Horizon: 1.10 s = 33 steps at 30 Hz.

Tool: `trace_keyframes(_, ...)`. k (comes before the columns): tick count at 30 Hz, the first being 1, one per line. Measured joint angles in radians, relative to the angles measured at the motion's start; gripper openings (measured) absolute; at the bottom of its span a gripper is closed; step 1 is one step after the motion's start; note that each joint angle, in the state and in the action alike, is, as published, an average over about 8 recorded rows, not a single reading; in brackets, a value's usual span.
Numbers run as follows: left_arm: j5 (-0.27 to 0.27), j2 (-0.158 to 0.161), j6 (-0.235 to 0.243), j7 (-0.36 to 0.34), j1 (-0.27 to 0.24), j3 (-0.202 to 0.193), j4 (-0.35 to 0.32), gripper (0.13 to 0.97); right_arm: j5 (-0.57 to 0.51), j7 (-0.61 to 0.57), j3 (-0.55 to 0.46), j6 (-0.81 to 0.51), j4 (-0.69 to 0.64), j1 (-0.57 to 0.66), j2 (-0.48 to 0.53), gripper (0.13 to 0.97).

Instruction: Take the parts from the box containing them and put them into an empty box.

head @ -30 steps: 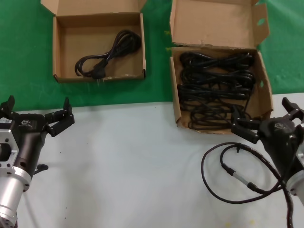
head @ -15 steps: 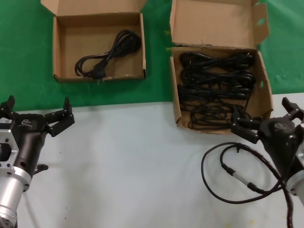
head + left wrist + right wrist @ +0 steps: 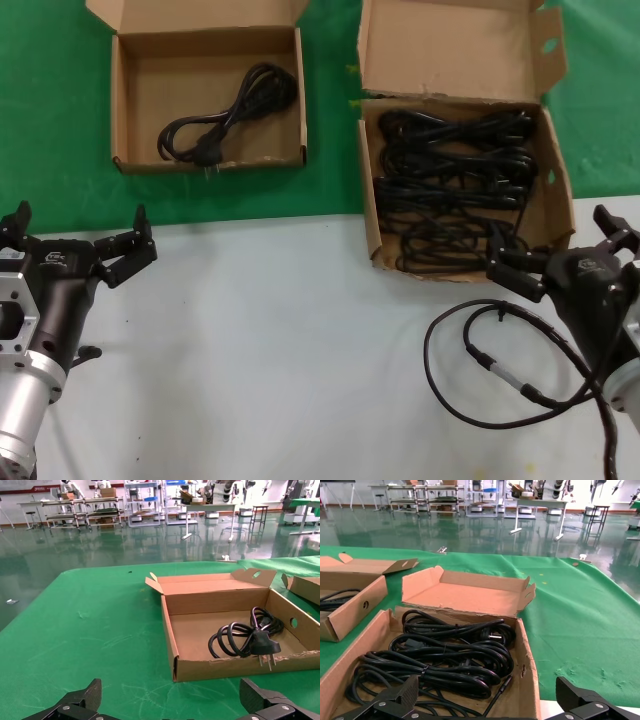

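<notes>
**A:** Where do you stand on the thin black looped power cords (image 3: 455,195)?

**B:** They lie stacked in the larger brown cardboard box with the tall notched flap (image 3: 366,190), bundles running crosswise, side wall to side wall. Your right gripper (image 3: 560,250) hovers at that box's near wall, jaws spread wide, cords just ahead and below. It's far nearer than the left.

**A:** And the left?

**B:** Left gripper (image 3: 78,242), jaws also apart, parked over the grey tabletop (image 3: 280,350), facing the smaller shallow cardboard box (image 3: 122,110), which holds one coiled cord (image 3: 225,115) already.

**A:** Anything in your way?

**B:** You'd need to clear the near wall, I judge. A thicker black cable with a silver connector (image 3: 495,365) loops on the table beside your right arm; leave it. Green cloth (image 3: 330,180) separates the boxes.
</notes>
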Motion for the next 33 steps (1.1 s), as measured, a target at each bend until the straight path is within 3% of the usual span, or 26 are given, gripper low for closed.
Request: trace_keyframes(33,0.0,0.0,0.0,0.0,0.0,0.0,0.0,0.966,0.0,0.0,0.0,0.0,0.0,0.0,0.0,0.966)
